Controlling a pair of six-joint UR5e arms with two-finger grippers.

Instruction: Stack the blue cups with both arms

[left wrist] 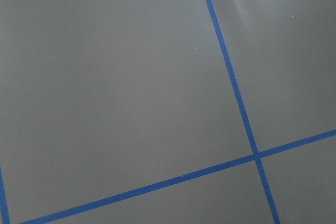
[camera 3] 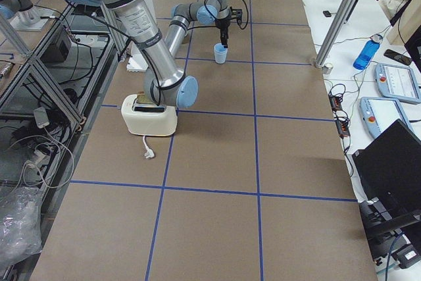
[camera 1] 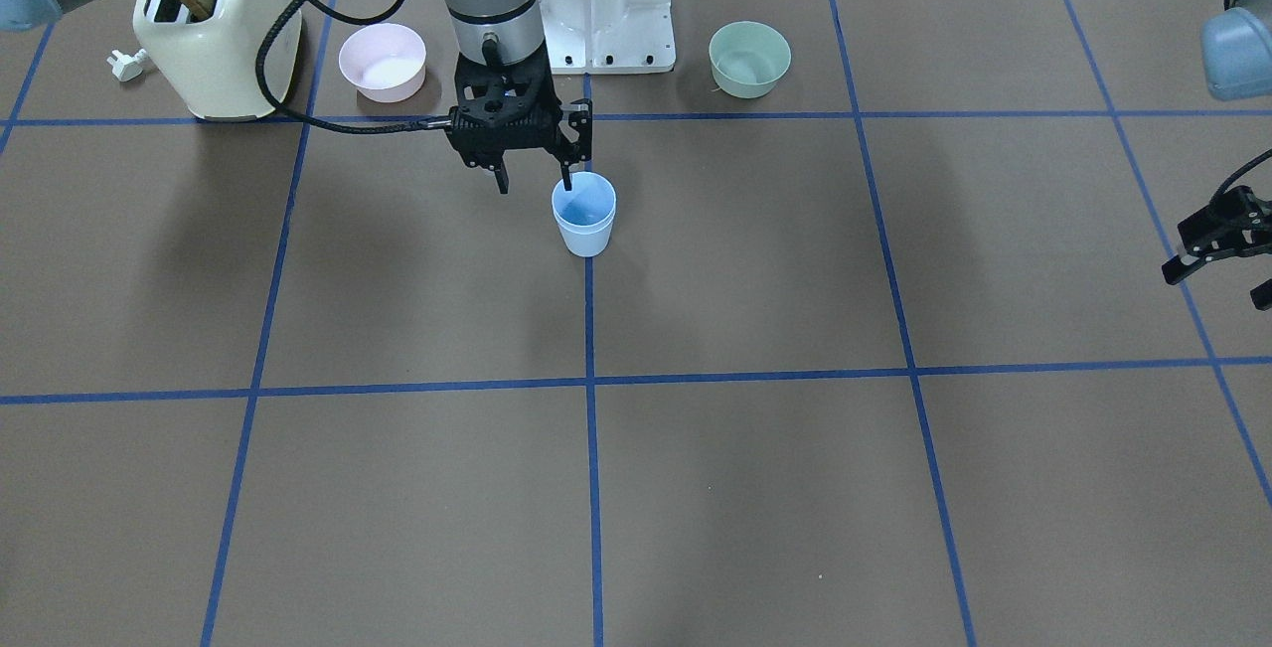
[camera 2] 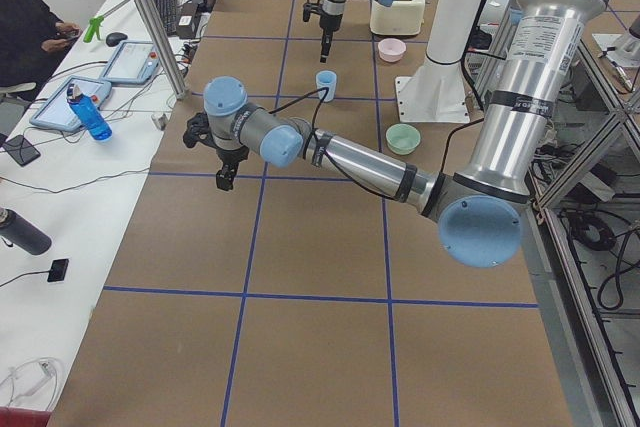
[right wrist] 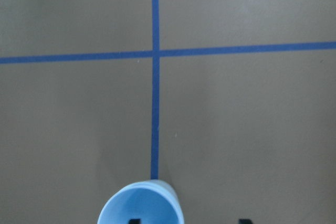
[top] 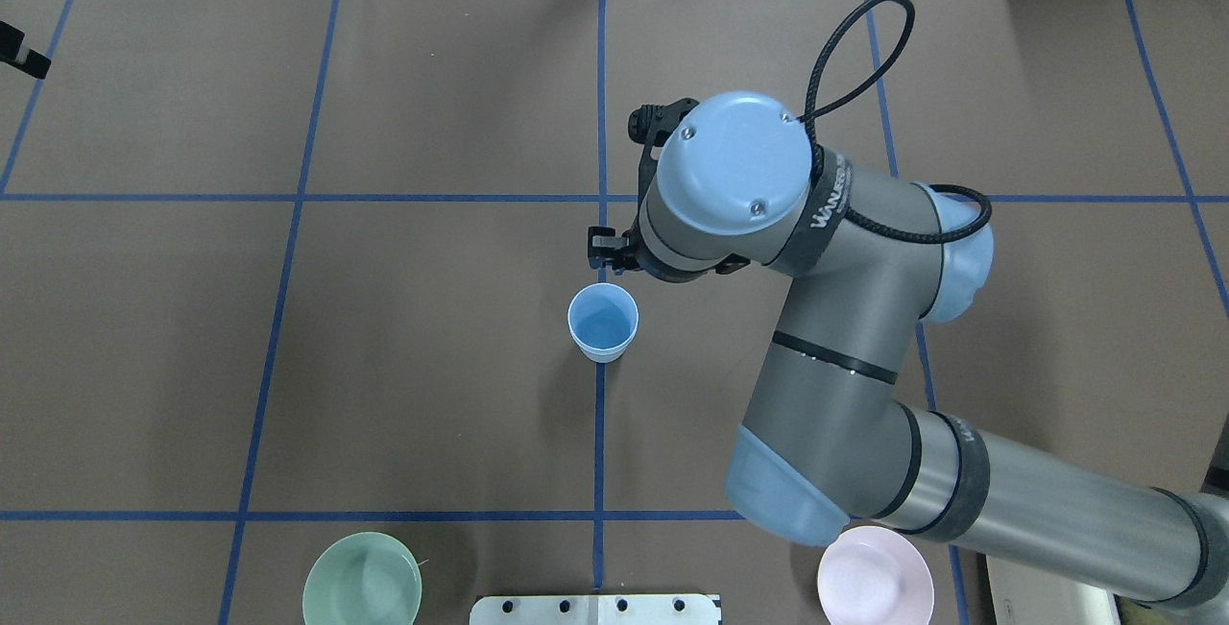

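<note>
Plastic, light, probably slippery: cup gets pinched best at the rim, below the spread right gripper; left gripper is spread too.

Overhead: from behind the base, looking steeply down. Front-facing: opposite side, mirrored. Side views: from each table end, far back, lengthwise. Wrist views: close above its surface. Shared by all except left wrist: the blue cup.

Smooth plastic blue cup, matt paper-covered table w/ blue tape.
</note>
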